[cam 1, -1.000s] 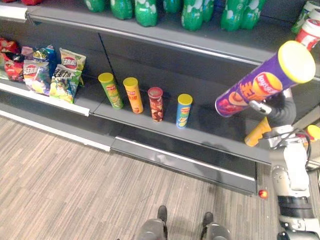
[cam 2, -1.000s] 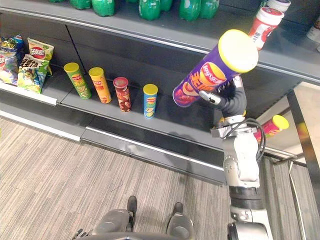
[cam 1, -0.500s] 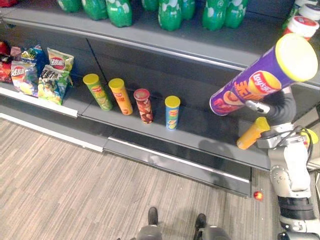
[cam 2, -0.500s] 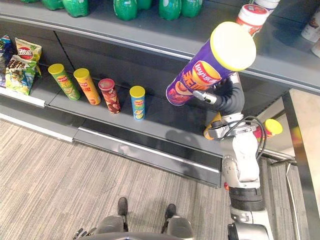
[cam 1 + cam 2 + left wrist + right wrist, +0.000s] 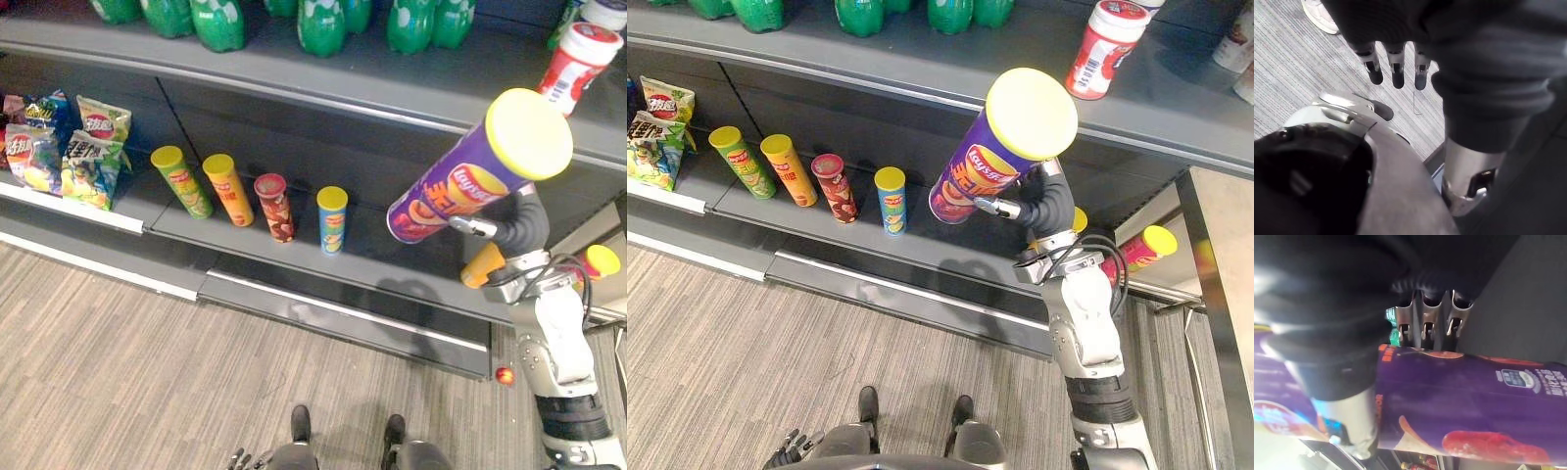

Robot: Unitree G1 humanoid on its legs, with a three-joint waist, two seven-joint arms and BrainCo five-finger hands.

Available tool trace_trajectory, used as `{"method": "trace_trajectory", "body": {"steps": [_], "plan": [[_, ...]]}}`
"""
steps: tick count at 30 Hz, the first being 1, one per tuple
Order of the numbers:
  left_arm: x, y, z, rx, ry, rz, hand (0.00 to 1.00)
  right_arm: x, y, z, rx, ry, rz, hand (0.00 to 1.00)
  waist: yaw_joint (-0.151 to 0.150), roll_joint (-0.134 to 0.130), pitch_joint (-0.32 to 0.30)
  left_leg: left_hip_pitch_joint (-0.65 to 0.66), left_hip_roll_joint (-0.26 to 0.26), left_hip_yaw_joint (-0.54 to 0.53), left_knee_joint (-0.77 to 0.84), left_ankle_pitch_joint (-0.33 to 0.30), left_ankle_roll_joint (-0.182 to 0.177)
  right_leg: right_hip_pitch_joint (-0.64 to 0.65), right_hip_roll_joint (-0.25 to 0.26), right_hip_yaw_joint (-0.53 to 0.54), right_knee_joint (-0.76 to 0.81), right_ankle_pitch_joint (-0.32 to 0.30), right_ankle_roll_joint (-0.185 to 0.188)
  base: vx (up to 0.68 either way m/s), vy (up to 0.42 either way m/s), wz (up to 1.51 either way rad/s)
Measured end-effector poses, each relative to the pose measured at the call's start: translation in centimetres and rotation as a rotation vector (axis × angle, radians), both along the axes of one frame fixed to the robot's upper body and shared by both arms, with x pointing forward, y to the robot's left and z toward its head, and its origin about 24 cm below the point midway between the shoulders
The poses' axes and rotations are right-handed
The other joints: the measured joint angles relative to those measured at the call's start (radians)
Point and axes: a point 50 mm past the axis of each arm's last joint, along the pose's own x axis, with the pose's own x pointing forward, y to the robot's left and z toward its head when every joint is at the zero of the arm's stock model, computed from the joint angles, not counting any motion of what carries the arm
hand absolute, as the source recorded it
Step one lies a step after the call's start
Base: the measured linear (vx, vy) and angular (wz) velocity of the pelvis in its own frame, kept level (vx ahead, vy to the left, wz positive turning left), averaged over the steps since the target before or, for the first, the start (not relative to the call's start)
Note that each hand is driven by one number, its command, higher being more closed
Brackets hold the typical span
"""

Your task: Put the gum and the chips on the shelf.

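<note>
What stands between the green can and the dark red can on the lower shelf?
An orange can with a yellow lid, shown in both eye views.

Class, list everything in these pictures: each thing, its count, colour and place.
Purple chips can: one, yellow lid, tilted in the right hand.
Upright cans: four, green, orange, dark red, blue, lower shelf.
Snack bags: several, mixed colours, lower shelf's left end.
Bottles: several, green, upper shelf.
Jars: several, one red-white, others mostly white, upper shelf.
Tilted cans: two, orange and pink, behind the right hand.
Right hand: curled round the purple can.
Left hand: fingers straight, above the floor.
</note>
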Motion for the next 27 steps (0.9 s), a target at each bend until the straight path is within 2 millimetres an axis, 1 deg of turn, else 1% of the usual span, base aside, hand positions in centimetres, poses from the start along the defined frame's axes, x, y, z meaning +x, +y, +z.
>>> {"method": "trace_trajectory", "body": {"steps": [2,5,6,11,13,15,17,18,19,23,24,25,27], "plan": [[0.1,0.0,0.0,0.0,0.0,-0.007,0.0,-0.5,0.8,0.1,-0.015,-0.008,0.043,1.0,-0.003,0.001,0.001,0.0,0.002,0.002,0.0,-0.001,-0.002,0.0,0.002,0.002,-0.003,0.001,-0.001,0.01,-0.006,-0.07],[0.4,0.0,0.0,0.0,0.0,-0.019,0.0,-1.7,3.1,-0.2,-0.065,0.003,0.191,1.0,-0.004,0.002,0.001,0.0,0.007,0.005,0.0,-0.003,-0.004,0.0,0.008,0.006,-0.012,0.004,-0.002,0.03,-0.014,-0.04],[0.5,0.0,0.0,0.001,-0.001,-0.026,0.0,-1.8,3.4,-0.3,-0.069,0.012,0.219,1.0,-0.003,0.002,0.001,0.0,0.007,0.006,0.0,-0.003,-0.005,0.0,0.009,0.006,-0.012,0.004,-0.002,0.0,0.0,0.0],[1.0,0.0,0.1,0.01,-0.001,-0.059,0.0,-2.2,6.3,-2.3,-0.113,0.121,0.365,1.0,0.0,0.002,0.001,-0.001,0.008,0.005,0.0,-0.003,-0.004,0.0,0.01,0.005,-0.015,0.004,-0.002,0.0,0.0,0.0],[1.1,0.0,0.1,0.013,0.001,-0.076,0.0,-2.0,7.2,-3.6,-0.13,0.178,0.391,1.0,0.002,0.002,0.001,-0.002,0.008,0.003,0.0,-0.001,-0.001,0.0,0.01,0.004,-0.015,0.004,-0.002,0.0,0.0,0.0],[1.1,0.0,0.1,0.018,0.002,-0.079,0.0,-1.6,7.7,-4.8,-0.148,0.228,0.377,1.0,0.005,0.002,0.001,-0.004,0.008,0.001,0.0,0.001,0.0,0.0,0.01,0.002,-0.016,0.004,-0.002,0.0,-0.002,0.02],[1.4,-0.1,0.1,0.019,-0.005,-0.081,0.0,-0.9,7.7,-6.5,-0.161,0.299,0.323,1.0,0.019,0.003,0.002,-0.006,0.007,-0.004,0.0,0.002,0.001,0.0,0.01,-0.003,-0.017,0.004,-0.002,0.0,-0.003,0.04],[1.4,-0.1,0.1,0.019,-0.005,-0.082,0.0,-0.8,7.7,-6.6,-0.16,0.306,0.318,1.0,0.021,0.004,0.002,-0.007,0.008,-0.005,0.0,0.002,0.0,0.0,0.01,-0.004,-0.017,0.004,-0.002,0.0,-0.002,0.13],[1.6,-0.3,0.1,0.02,-0.006,-0.09,0.0,-0.2,7.7,-7.3,-0.154,0.34,0.287,1.0,0.025,0.005,0.002,-0.016,0.007,-0.025,0.0,0.005,0.0,0.0,0.01,-0.016,-0.018,0.004,-0.002,0.0,-0.005,0.27],[1.8,-0.4,0.1,0.026,-0.005,-0.096,0.0,1.2,8.1,-7.9,-0.204,0.355,0.214,1.0,0.028,0.015,0.008,-0.04,0.004,-0.058,0.001,0.019,0.0,0.0,0.008,-0.053,-0.023,0.004,-0.003,0.0,-0.007,0.29],[2.1,-0.5,0.1,0.025,-0.011,-0.1,0.0,2.2,8.3,-8.0,-0.231,0.359,0.161,1.0,0.045,0.026,0.016,-0.042,0.003,-0.063,0.001,0.021,-0.001,0.0,0.009,-0.057,-0.023,0.004,-0.003,-0.01,-0.003,0.13],[2.2,-0.6,0.1,0.023,-0.014,-0.104,0.0,2.5,8.2,-8.0,-0.238,0.356,0.144,1.0,0.05,0.031,0.019,-0.044,0.003,-0.067,0.001,0.022,-0.001,0.0,0.008,-0.06,-0.023,0.004,-0.003,-0.01,-0.009,0.15],[2.9,-1.0,0.3,0.018,-0.035,-0.131,0.0,3.6,8.2,-7.7,-0.256,0.324,0.075,1.0,0.053,0.051,0.035,-0.059,0.0,-0.09,0.001,0.031,0.002,0.0,0.007,-0.083,-0.022,0.004,-0.003,-0.03,-0.004,0.26]]}}
